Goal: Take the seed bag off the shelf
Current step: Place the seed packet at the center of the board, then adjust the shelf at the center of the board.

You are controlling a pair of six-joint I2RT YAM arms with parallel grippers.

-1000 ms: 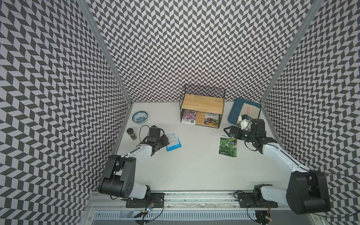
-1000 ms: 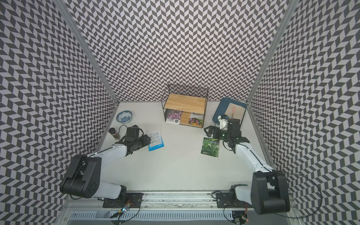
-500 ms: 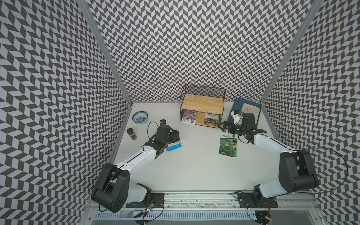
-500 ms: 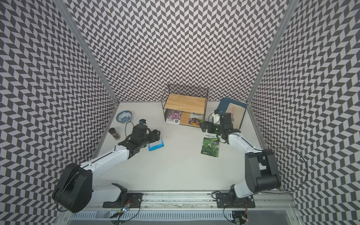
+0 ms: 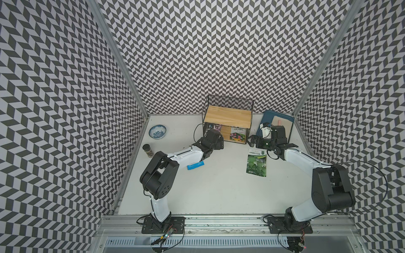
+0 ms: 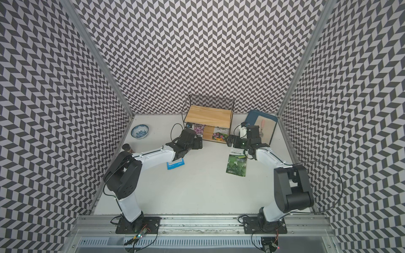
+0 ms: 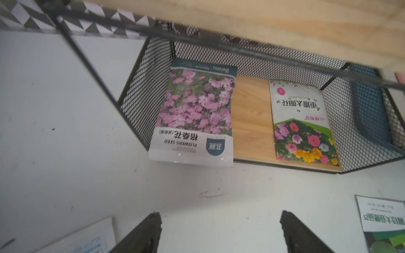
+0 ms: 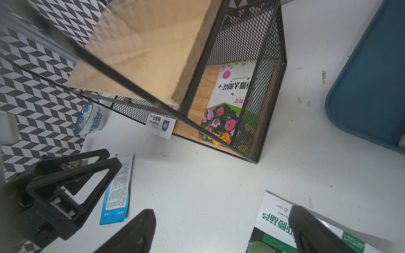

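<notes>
Left wrist, unlike top views: whole pink seed bag (image 7: 192,114) on shelf (image 7: 251,122).

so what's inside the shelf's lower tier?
Two seed bags lying on the lower board: a pink-flower bag, its end overhanging the front edge, and a mixed-flower bag, apart, bare wood between. In both top views the upper board covers their back parts.

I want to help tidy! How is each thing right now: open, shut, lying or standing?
left pincer: open, empty
right pincer: open, empty
shelf: standing upright
pink flower bag: flat on lower board, poking past front edge
mixed flower bag: flat on lower board
green bag: flat on table
blue bag: flat on table
bowl: upright
jar: upright
</notes>
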